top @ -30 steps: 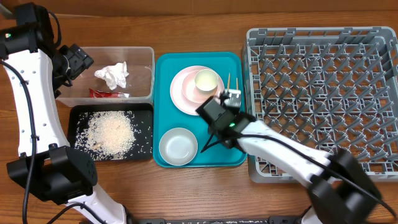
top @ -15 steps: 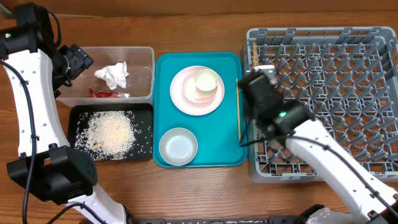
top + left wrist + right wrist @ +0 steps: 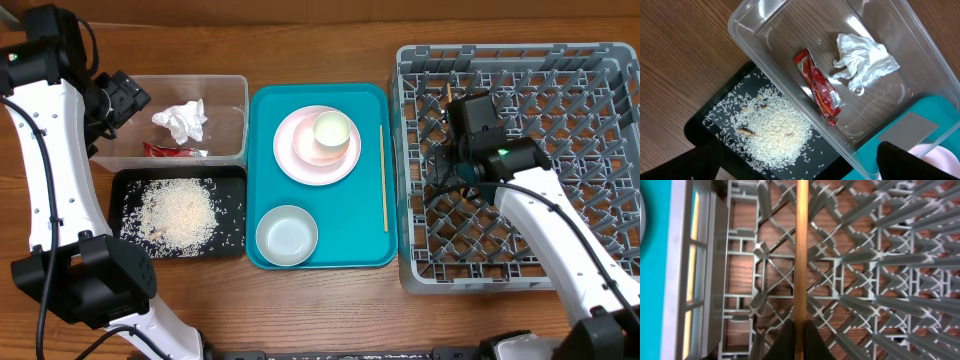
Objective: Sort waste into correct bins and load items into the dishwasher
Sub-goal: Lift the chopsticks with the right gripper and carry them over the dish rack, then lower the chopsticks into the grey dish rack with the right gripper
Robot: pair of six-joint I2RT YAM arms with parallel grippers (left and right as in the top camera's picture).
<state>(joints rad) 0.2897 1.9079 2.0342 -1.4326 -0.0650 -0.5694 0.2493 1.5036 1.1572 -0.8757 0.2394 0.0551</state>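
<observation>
a brown wooden table (image 3: 300, 40) holds four things close together - a clear tub (image 3: 190, 79) with a black tray (image 3: 118, 182) just beside it, then a teal tray (image 3: 365, 225), then a big grey dish rack (image 3: 404, 200).

Thin wooden chopstick (image 3: 801, 255) above grey pegged rack (image 3: 717, 255)

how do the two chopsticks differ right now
The tray chopstick lies flat and free on the teal tray; the held chopstick is pinched in the right hand. The tray chopstick sits beside the dish rack; the held chopstick hangs over its pegs. Both are thin, straight, pale wood.
</observation>
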